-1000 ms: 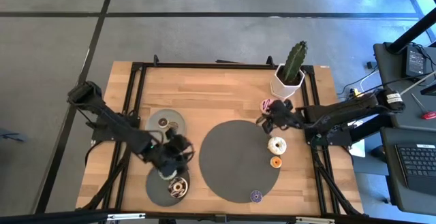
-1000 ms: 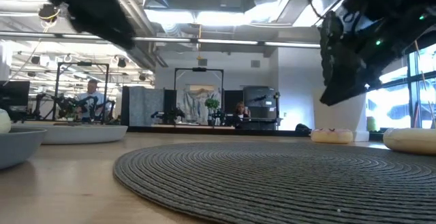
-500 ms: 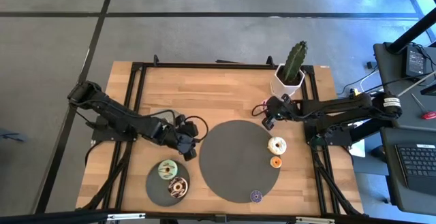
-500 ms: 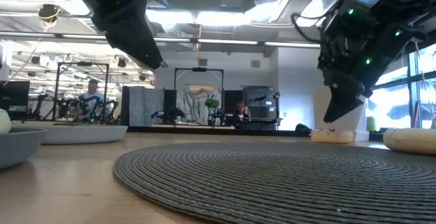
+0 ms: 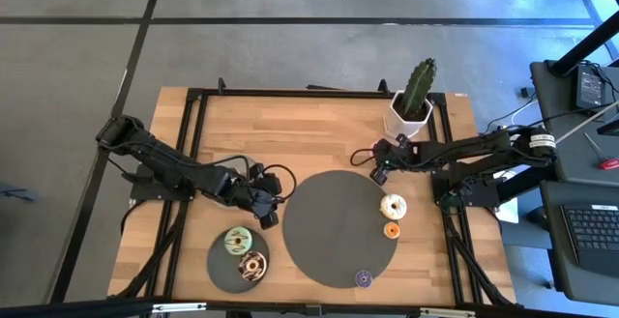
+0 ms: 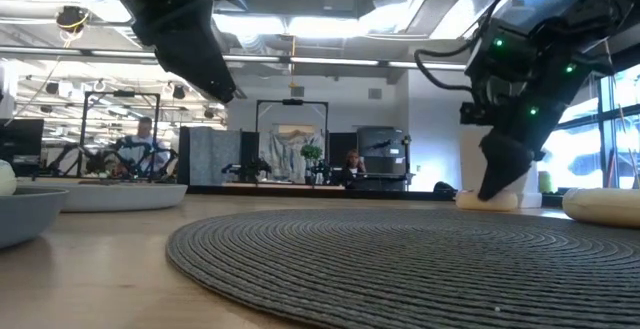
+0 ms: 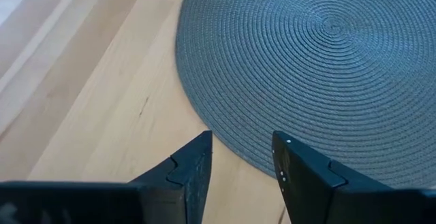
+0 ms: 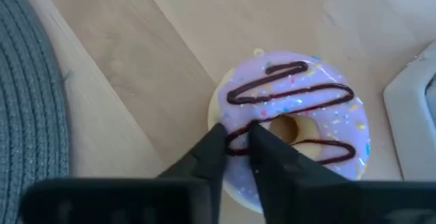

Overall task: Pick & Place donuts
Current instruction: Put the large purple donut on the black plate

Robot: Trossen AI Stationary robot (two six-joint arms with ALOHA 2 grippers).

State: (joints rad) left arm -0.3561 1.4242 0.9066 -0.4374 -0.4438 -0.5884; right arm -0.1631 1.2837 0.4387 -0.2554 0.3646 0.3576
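A pink-striped donut (image 8: 306, 94) lies flat on the wood just beyond the large dark disc's (image 5: 334, 236) far right rim, in front of the cactus pot. My right gripper (image 8: 238, 132) is down on it, fingers almost together. My left gripper (image 7: 242, 142) hangs open over bare wood at the disc's left rim (image 7: 225, 135), with nothing between its fingers. A pale green donut (image 5: 236, 242) and a brown one (image 5: 253, 266) lie on a small grey plate (image 5: 218, 265) at the near left. White (image 5: 393, 205), orange (image 5: 392, 229) and purple (image 5: 364, 278) donuts lie on the disc. My right gripper has its two fingertips (image 8: 219, 137) on the donut's ring wall (image 8: 240, 123), on the side of the hole toward the disc. A thin strip of icing shows between them. The fingers slant down from the table's right. The donut lies flat on the wood (image 6: 487, 201).
A white pot with a cactus (image 5: 411, 110) stands close behind the pink-striped donut. Black frame rails (image 5: 193, 144) run along the table's left and right sides. In the low view, grey plates (image 6: 100, 197) show at the left.
My left gripper has swung from above the near-left plate toward the disc's left rim, uncovering the green donut on the plate, then kept still. My right gripper has come down and a little toward the table's left, onto the pink-striped donut, turning as it went.
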